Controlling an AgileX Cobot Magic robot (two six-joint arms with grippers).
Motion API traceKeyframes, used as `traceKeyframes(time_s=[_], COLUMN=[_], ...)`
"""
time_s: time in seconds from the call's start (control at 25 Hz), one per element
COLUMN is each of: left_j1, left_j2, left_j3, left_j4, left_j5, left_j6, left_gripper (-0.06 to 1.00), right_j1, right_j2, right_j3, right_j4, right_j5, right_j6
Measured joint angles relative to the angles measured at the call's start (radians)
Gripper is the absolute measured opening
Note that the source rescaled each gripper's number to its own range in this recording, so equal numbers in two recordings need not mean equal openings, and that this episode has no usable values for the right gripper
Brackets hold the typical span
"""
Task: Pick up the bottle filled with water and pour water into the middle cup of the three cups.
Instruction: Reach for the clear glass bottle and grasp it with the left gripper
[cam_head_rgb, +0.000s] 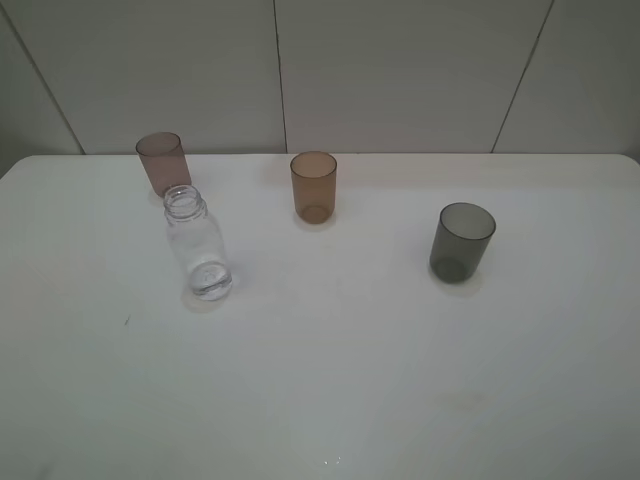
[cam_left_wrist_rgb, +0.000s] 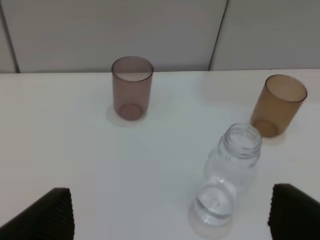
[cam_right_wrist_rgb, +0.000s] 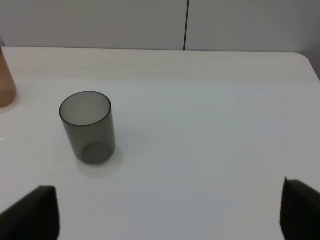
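The clear capless bottle (cam_head_rgb: 200, 250) stands upright left of centre, just below the pink-mauve cup (cam_head_rgb: 163, 163) and lower left of the amber middle cup (cam_head_rgb: 313, 187), while the left gripper (cam_left_wrist_rgb: 172, 214) and right gripper (cam_right_wrist_rgb: 167, 211) both have their fingers spread wide, empty.

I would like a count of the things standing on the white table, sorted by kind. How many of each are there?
Cups: 3 (pink-mauve cup, amber cup, dark grey cup)
Bottles: 1 (clear bottle)
Total: 4
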Motion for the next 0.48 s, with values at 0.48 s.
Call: traceKeyframes(time_s=[0.48], left_j1=[-0.003], left_j2=[0.475], left_j3=[0.000], left_j4=[-0.512], left_j5=[-0.148], left_j6=[0.592], left_gripper=[1.00], right_j1=[0.000], right_j2=[0.000], right_j3=[0.000], right_j4=[0.000], right_j5=[0.000], right_j6=[0.000])
